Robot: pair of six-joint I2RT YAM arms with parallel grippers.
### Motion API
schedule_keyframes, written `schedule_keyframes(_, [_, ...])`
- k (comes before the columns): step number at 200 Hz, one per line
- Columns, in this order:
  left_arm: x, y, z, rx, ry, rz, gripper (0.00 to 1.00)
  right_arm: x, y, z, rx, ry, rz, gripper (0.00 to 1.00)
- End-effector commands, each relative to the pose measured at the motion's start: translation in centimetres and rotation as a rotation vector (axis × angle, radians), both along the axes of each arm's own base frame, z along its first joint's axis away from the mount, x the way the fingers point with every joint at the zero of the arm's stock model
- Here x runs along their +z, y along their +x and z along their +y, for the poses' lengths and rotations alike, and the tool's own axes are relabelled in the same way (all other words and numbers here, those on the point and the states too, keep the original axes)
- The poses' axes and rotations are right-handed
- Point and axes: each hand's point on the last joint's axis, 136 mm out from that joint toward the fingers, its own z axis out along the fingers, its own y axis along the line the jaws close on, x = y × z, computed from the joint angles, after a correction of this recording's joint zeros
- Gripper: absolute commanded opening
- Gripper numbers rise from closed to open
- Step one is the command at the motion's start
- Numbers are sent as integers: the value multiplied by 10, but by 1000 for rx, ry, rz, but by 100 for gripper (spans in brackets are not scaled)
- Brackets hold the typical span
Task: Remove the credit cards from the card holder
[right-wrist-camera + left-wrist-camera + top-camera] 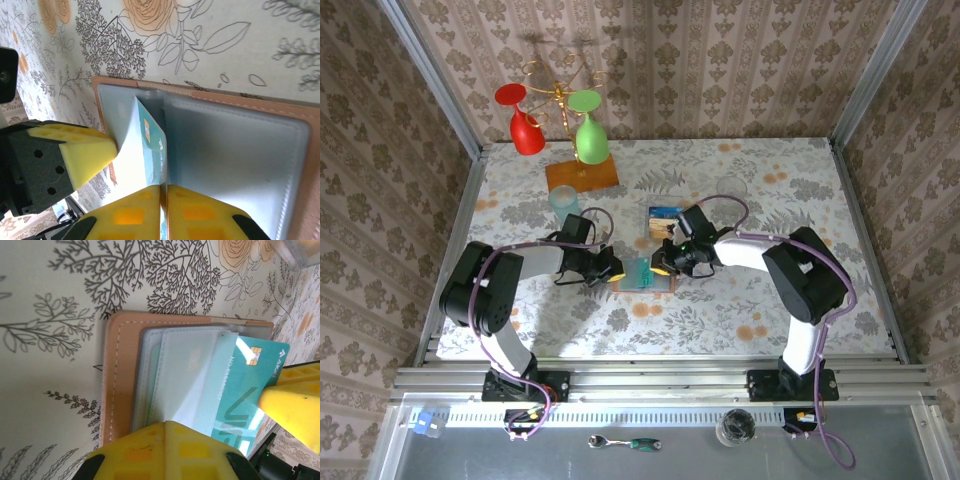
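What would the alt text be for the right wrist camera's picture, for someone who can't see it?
The right hand, yellow-fingered, pinches the edge of a teal card that tilts up out of an open card holder with blue-grey lining and a tan leather rim. The left hand sits closed beside the card, all over a floral tablecloth.

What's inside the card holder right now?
A teal card sticks partly out of a blue-grey pocket of the card holder, pinched by the right pincer. Whether more cards sit deeper in is hidden by the lining and the left pincer.
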Motion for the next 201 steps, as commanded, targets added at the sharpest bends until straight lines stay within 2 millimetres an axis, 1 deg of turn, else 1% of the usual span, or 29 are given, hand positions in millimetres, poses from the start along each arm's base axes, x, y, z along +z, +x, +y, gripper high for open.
schedule_keyframes(1, [-7,-2,4,-4,37,24,0,3,-7,-14,21,-83,1,11])
schedule_keyframes(38, [-5,-1,3,-2,28,18,0,13,-7,-20,29,-130,-4,10])
schedule_keyframes(53, [-5,0,2,-3,22,17,0,18,-6,-19,32,-149,-8,9])
schedule_keyframes(88, [-4,1,1,-4,15,16,0,17,-6,-23,41,-249,0,8])
schedule_keyframes(152, [-5,0,1,-7,10,18,0,11,-6,-10,69,-259,13,8])
schedule_keyframes(201, [-7,0,1,-5,4,20,0,11,-2,-1,63,-250,-1,10])
